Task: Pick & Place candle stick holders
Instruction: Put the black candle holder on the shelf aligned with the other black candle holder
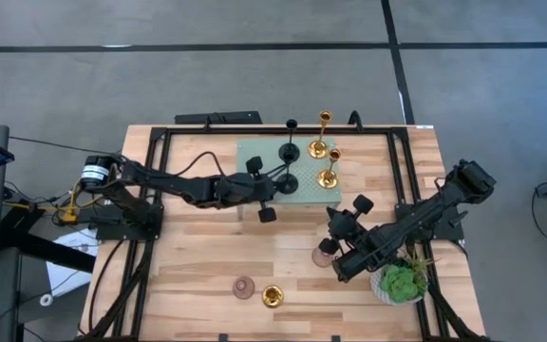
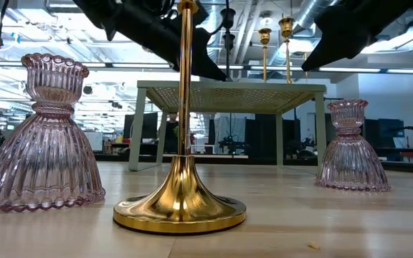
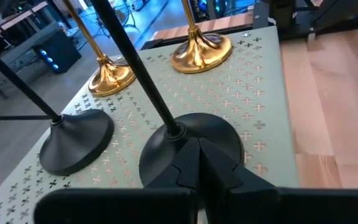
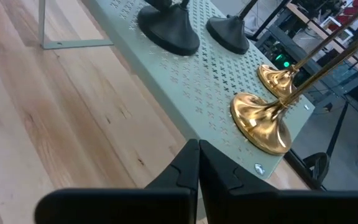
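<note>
We found four of the candle stick holders on the perforated green stand (image 1: 254,152) at the far centre of the tabletop (image 1: 198,256): two black holders (image 1: 290,150) and two gold holders (image 1: 320,147). In the high view the left gripper (image 1: 262,190) sat at the stand's near-left edge, level with the nearer black holder (image 3: 188,140). In the left wrist view its fingers appeared closed together and empty, their tips just short of that holder's base, with the stem rising upright beyond them.

The right gripper (image 1: 335,237) hung over the tabletop at about 5 o'clock from the stand. In the right wrist view its fingers also met, holding nothing. A pink holder (image 1: 326,252) stood just beside it, at roughly its 7 o'clock in the high view.

Two further holders remained on the bare wood near the front edge: a second pink holder (image 1: 244,287) and a third gold holder (image 1: 273,296), side by side, at 6 o'clock from the stand.

We judged the right arm nearer to the pink holder beside it, and both arms well apart from the front pair. All holders stood upright, long axis vertical, so a grasp would come from the side against a stem or cup. A potted plant (image 1: 402,282) stood under the right arm.

We could read no brand, label or writing
</note>
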